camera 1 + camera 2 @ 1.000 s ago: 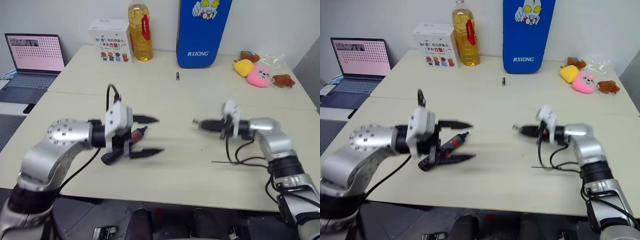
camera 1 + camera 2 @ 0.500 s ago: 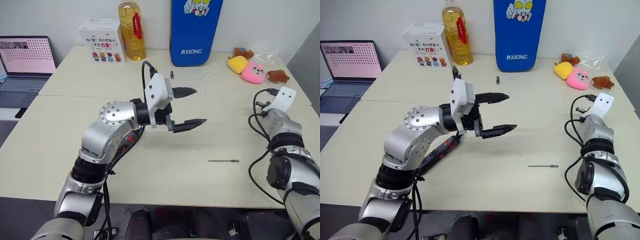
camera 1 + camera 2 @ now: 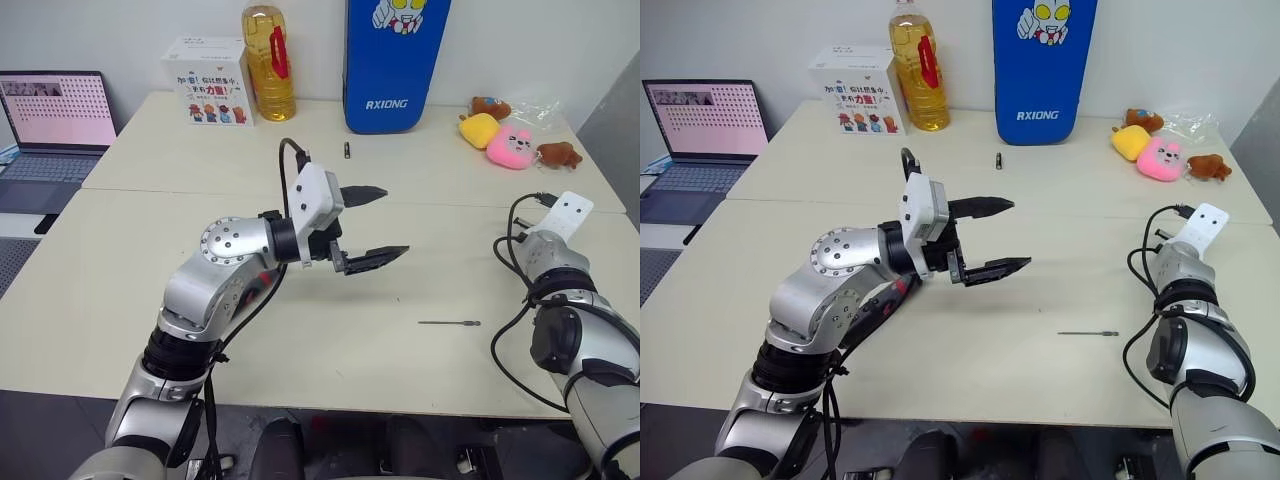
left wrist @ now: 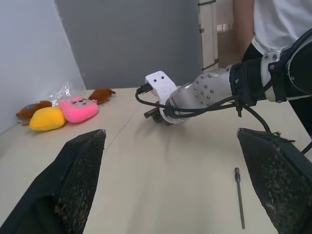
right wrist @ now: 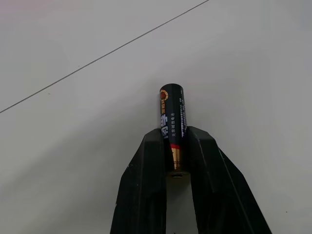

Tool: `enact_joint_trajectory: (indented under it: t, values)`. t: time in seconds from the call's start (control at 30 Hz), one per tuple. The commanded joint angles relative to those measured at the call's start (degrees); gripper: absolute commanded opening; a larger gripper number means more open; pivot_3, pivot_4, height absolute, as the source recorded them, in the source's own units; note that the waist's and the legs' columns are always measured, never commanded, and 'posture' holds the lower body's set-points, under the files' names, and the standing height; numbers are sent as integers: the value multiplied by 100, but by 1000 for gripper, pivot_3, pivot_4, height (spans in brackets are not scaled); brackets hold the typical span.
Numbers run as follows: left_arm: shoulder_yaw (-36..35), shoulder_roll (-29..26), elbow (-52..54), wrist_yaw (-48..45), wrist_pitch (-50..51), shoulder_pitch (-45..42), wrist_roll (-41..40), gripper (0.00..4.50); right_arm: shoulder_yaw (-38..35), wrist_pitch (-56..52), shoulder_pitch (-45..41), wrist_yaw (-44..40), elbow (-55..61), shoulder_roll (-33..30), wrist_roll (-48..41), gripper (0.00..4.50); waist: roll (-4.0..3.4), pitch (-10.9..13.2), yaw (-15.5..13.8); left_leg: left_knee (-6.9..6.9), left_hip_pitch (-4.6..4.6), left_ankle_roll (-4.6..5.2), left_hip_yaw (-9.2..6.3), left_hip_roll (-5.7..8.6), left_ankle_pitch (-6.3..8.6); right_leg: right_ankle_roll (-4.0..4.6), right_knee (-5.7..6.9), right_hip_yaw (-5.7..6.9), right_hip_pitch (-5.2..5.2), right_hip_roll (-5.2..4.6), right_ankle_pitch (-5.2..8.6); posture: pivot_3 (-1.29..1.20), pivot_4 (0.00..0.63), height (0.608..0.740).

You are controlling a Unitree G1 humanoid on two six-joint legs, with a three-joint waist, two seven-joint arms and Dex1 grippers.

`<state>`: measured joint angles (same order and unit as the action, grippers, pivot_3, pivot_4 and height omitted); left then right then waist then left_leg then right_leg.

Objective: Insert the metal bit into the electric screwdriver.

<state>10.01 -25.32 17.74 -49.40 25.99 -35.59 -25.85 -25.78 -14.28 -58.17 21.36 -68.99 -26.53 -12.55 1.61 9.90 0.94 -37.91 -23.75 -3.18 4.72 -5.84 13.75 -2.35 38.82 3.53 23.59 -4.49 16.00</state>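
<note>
Hovering over the middle of the pale table (image 3: 120,250), the left gripper (image 3: 395,220) points sideways towards the robot's right, its two black fingers spread wide with nothing between them.

The pen-shaped dark screwdriver with a red section (image 3: 883,303) lies on the table under the left forearm, mostly hidden by it.

The long thin grey metal bit (image 3: 449,323) lies flat on bare tabletop nearer the right arm, well apart from both the screwdriver and the left gripper.

At the right edge of the table, the right gripper (image 5: 173,139) is clamped on a short black-and-gold cylinder (image 5: 173,109). A finger presses each side of its lower half, and its top sticks out past the fingertips over the table surface.

At the far side are a tiny dark stub (image 3: 347,150), a yellow oil bottle (image 3: 268,60), a white printed box (image 3: 208,66), a blue case (image 3: 392,60) and plush toys (image 3: 505,145). An open laptop (image 3: 55,105) sits off to the left.

A person in a white shirt (image 4: 273,19) stands beyond the right arm.
</note>
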Motion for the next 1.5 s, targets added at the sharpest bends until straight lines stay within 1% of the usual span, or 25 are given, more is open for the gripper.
enact_joint_trajectory:
  t: [0.03, 0.17, 0.23, 0.27, 0.33, 0.37, 0.43, 0.47, 0.6, 0.63, 0.7, 0.8, 0.83, 0.9, 0.97, 1.03, 1.1, 1.13, 1.23, 1.3, 1.43, 1.5]
  values:
    - [-118, -37, 268, 48, 27, -16, -43, 4500, -133, -45, -27, 65, -56, -12, -145, 1471, 0, 0, 6, 0, 0, 0, 0, 0, 0, 0, 0, 0, 0, 0, 0, 0, 150, 740]
    - [-131, -75, 277, 9, 61, -13, -65, 4500, -145, -135, -155, 211, 232, -17, -167, 2562, 0, 0, 24, -1, 6, 0, 0, 0, 0, 0, 2, -1, -4, 0, 0, 0, 150, 740]
    - [-141, -130, 296, -61, 120, -6, -107, 4500, -105, -301, -191, 263, 570, -8, -162, 3083, 0, 0, 50, 0, 6, 0, 0, 0, 0, 0, 3, -1, -4, 0, 0, 0, 150, 740]
    - [-147, -163, 302, -106, 136, 4, -126, 4500, -77, -438, -179, 269, 812, 6, -172, 3270, -2, 1, 61, 1, 5, 0, 0, 0, 0, 0, 3, -2, -3, 0, 0, 0, 150, 740]
    - [-157, -228, 301, -176, 138, 25, -158, 4500, -5, -850, -81, 290, 1530, 57, -207, 3780, -11, 6, 71, 3, 5, 0, 0, 0, 0, 0, 3, -2, 0, 0, 0, 0, 150, 740]
    - [-166, -254, 295, -203, 133, 32, -171, 4500, 30, -1112, -6, 287, 1984, 87, -237, 3913, -17, 9, 72, 4, 5, 0, 1, 0, 0, 0, 3, -3, 0, 0, 0, 0, 150, 740]
    - [-214, -307, 302, -227, 147, 48, -205, 4500, 111, -1789, 229, 320, 3266, 135, -306, 4394, -24, 12, 65, 5, 0, 0, 1, 0, 0, 0, 4, -4, 6, 0, 0, 0, 150, 740]
    - [-236, -327, 303, -229, 155, 51, -219, 4500, 126, -2074, 331, 337, 3799, 156, -335, 4454, -26, 13, 57, 5, -4, 0, 1, 0, 0, 0, 5, -4, 10, 0, 0, 0, 150, 740]
    - [-377, -434, 322, -225, 231, 91, -278, 4500, 93, -3030, 582, 386, 5360, 223, -428, 4454, -26, 13, 41, 4, -9, 1, 0, 0, 1, 0, 5, -3, 14, 0, 0, 0, 150, 740]
    - [-496, -550, 314, -212, 317, 116, -295, 4500, 181, -3429, 616, 207, 5893, 227, -589, 4454, -26, 13, 38, 4, -9, 4, 0, 0, 2, 0, 5, -3, 14, 0, 0, 0, 150, 740]
    - [-736, -867, 273, -240, 502, 150, -323, 4500, 441, -4044, 685, -554, 6556, 292, -1135, 4454, -27, 13, 42, 4, -10, 17, -2, 0, 10, 0, 6, -3, 15, 0, 0, 0, 150, 740]
    - [-800, -1425, 115, -278, 527, 110, 22, 4500, 1090, -3961, 1083, -1972, 7068, -3, -1398, 4454, -31, 12, 77, 9, -6, 24, -4, -4, 14, 0, 7, -7, 19, 9, 0, 0, 150, 740]
    - [-740, -1774, 48, -309, 564, 113, 284, 4500, 1371, -3962, 1372, -2769, 7369, -218, -1651, 4454, -30, 12, 70, 11, -6, 25, -7, -5, 14, 0, 6, -6, 19, 11, 1, 0, 150, 740]
    - [-697, -2233, -11, -291, 745, 119, 546, 4500, 1635, -3901, 1809, -3931, 7801, -512, -2077, 4454, -30, 12, 55, 15, -9, 26, -10, -5, 15, -1, 0, -1, 19, 11, 1, 0, 150, 740]
    - [-735, -2418, -3, -186, 1096, 117, 520, 4500, 1903, -3663, 2126, -4865, 8043, -859, -2216, 4454, -29, 14, 0, 16, -13, 26, -9, -5, 15, -1, -6, -2, 19, 11, 1, 0, 150, 740]
    - [-855, -2388, 75, 29, 1703, 71, 299, 4500, 2267, -3446, 2440, -5872, 8208, -1255, -2278, 4454, -28, 17, -68, 8, -17, 26, -6, -2, 16, -1, -8, -3, 19, 8, 1, 0, 150, 740]
    - [-689, -2483, 136, 358, 2441, -33, 474, 4500, 2535, -3242, 2646, -6657, 8266, -1473, -2346, 4454, -20, 18, -107, 3, -18, 26, -7, -1, 16, -1, -8, -2, 17, 7, 1, 0, 150, 740]
    - [-602, -2515, 154, 469, 2622, -51, 578, 4500, 2653, -3125, 2692, -6909, 8261, -1525, -2323, 4454, -18, 19, -105, 2, -17, 26, -11, -2, 16, -1, -6, 1, 16, 8, 1, 0, 150, 740]
    - [-629, -2301, 245, 764, 3351, -116, 434, 4500, 3070, -2737, 2744, -7568, 8317, -1587, -2164, 4454, -17, 20, -98, 2, -14, 26, -13, -2, 16, -1, 1, 1, 17, 8, 1, 0, 150, 740]
    - [-579, -2309, 282, 842, 3513, -112, 470, 4500, 3256, -2573, 2735, -7745, 8344, -1563, -2041, 4454, -15, 21, -98, 1, -15, 26, -13, -2, 16, -1, 2, 1, 17, 8, 1, 0, 150, 740]
    - [-169, -2281, 174, 977, 3706, -124, 662, 4500, 3646, -2102, 2776, -8027, 8288, -1524, -1626, 4454, -14, 21, -101, 1, -14, 25, -13, -2, 15, -1, 2, 2, 18, 8, 1, 0, 150, 740]
    - [-29, -2325, 45, 930, 3753, -76, 702, 4500, 3787, -1993, 2776, -8037, 8315, -1420, -1499, 4454, -14, 21, -101, 0, -13, 25, -13, -2, 15, -1, 2, 2, 18, 8, 1, 0, 150, 740]
